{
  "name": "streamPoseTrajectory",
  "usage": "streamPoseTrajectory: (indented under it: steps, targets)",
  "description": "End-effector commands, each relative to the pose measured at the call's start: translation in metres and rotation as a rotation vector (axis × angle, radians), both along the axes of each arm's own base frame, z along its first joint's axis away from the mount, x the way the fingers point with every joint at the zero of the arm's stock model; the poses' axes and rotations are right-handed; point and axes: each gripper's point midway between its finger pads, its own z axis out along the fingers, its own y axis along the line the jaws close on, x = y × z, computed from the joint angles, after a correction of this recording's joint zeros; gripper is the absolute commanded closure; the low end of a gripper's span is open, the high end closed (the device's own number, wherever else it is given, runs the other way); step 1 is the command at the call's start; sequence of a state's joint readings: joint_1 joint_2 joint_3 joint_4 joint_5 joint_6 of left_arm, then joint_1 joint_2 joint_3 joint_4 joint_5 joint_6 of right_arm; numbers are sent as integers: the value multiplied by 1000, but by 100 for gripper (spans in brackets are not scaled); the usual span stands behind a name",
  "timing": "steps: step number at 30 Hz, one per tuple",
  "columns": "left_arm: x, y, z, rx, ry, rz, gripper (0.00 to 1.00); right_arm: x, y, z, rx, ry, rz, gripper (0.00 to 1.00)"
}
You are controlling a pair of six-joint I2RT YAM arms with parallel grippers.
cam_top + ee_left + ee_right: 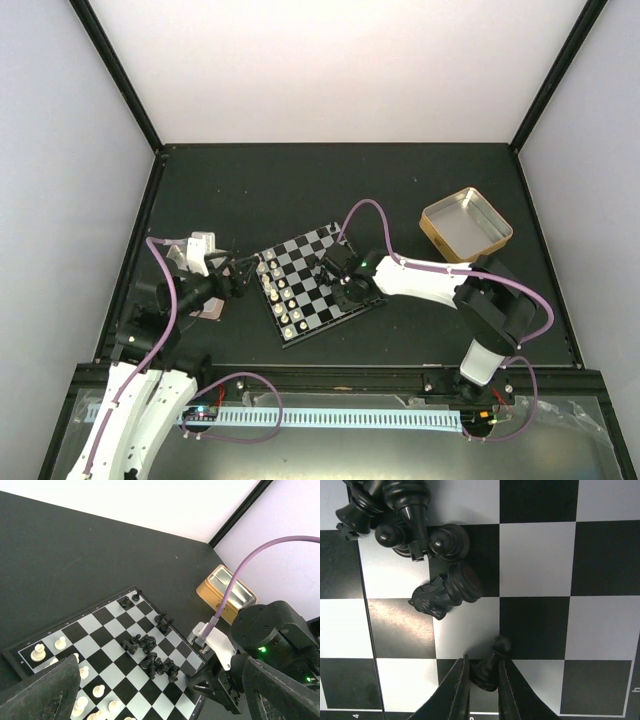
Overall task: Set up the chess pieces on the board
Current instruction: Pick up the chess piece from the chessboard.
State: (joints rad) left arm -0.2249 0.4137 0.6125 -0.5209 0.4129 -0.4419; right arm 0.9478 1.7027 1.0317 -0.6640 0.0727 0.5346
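The top external view looks down from above and behind the arm bases, far enough to hold the whole table (250,190) and the board (305,265). The left wrist view sits low beside the board, facing obliquely across it toward the right arm (280,630) and gold tin (212,597), the left gripper (160,659) framing its bottom corners. The right wrist view faces straight down, very close, on a few squares and the black pawn (490,667) in the right gripper (483,661). All three share the loose black pieces (152,665)
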Motion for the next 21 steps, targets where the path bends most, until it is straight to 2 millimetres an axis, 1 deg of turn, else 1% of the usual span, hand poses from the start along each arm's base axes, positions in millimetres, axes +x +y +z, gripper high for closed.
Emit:
streamPoseTrajectory:
  steps: [1,4,6,8,9,12,14,15,18,20,21]
  targets:
    - [-1,-7,5,-34,-20,-34,10,6,-5,2,-22,-46,-12,91]
    - [-2,-11,5,-64,-13,-55,10,15,1,14,15,-111,13,90]
    - [-2,-15,5,-91,-6,-76,10,24,8,30,68,-190,45,90]
    - [-3,-21,3,-125,7,-103,10,32,18,53,152,-283,81,90]
    - [-3,-23,2,-145,16,-116,10,34,22,64,194,-325,104,90]
    - [-3,-33,2,-213,35,-165,10,39,40,104,365,-462,170,90]
    - [-2,-40,5,-263,43,-204,10,35,50,125,476,-535,226,89]
    - [-3,-45,6,-286,58,-234,10,31,55,139,541,-571,257,89]
    - [-7,-58,10,-338,107,-328,10,16,68,174,702,-658,377,89]
    - [-11,-68,12,-359,147,-400,10,5,73,192,771,-701,460,90]
    - [-14,-73,13,-365,169,-434,10,-1,76,197,795,-709,504,91]
